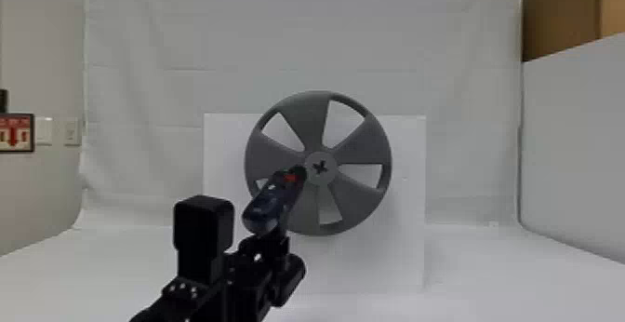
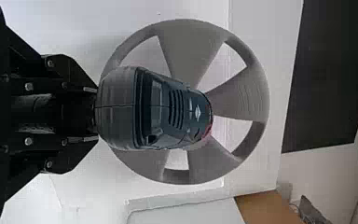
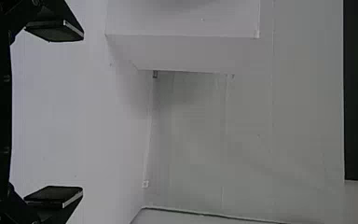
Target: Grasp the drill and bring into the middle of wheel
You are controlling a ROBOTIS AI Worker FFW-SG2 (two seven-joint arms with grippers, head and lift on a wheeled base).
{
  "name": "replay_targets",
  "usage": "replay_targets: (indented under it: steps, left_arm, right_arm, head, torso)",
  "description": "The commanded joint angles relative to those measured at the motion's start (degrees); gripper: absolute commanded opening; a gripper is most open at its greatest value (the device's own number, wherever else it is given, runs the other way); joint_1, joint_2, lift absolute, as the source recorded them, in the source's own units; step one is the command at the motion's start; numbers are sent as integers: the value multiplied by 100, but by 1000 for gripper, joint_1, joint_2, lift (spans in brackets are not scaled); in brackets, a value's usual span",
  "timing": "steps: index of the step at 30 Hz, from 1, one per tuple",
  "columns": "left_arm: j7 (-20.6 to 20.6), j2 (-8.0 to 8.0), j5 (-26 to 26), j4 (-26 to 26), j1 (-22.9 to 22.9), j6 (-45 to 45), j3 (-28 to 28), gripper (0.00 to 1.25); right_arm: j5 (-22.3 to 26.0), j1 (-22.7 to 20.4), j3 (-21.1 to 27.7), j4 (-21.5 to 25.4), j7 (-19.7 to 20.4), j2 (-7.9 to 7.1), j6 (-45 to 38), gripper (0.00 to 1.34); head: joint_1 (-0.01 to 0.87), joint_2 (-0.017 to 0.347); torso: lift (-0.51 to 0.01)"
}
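Left gripper: my jaws are clamped on the drill, held up off the worktop. In head view its nose sits just left of the wheel's hub; can't tell if they touch. Wheel upright in front of the white board. Right gripper: jaws wide apart, nothing between.

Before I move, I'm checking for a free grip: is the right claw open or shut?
The right claw is open: in the right wrist view, its two flat fingers stand wide apart, with nothing held between them.
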State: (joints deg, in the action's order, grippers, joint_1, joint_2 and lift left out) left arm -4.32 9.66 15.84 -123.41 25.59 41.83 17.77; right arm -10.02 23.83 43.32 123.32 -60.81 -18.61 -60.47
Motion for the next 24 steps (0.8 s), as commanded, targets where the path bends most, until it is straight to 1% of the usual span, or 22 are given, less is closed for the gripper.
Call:
replay_targets:
  steps: [1, 8, 15, 24]
  left_arm:
    - [-236, 27, -37, -7, -203, 0, -168, 28]
    - [-807, 54, -20, 28, -397, 27, -353, 28]
    - [-930, 54, -81, 256, -502, 44, -564, 28]
    - [-1150, 45, -72, 573, -555, 35, -581, 28]
  right_arm:
    - [0, 7, -8, -1, -1, 6, 0, 1204]
    - [-53, 25, -52, -1, -1, 24, 0, 1203]
    - [-141, 16, -105, -1, 8, 24, 0, 1204]
    - [-176, 16, -105, -1, -1, 33, 0, 1207]
  head:
    - [0, 0]
    - [0, 0]
    - [0, 0]
    - [0, 0]
  torso:
    - [-406]
    - [-406]
    - [-406]
    - [-406]
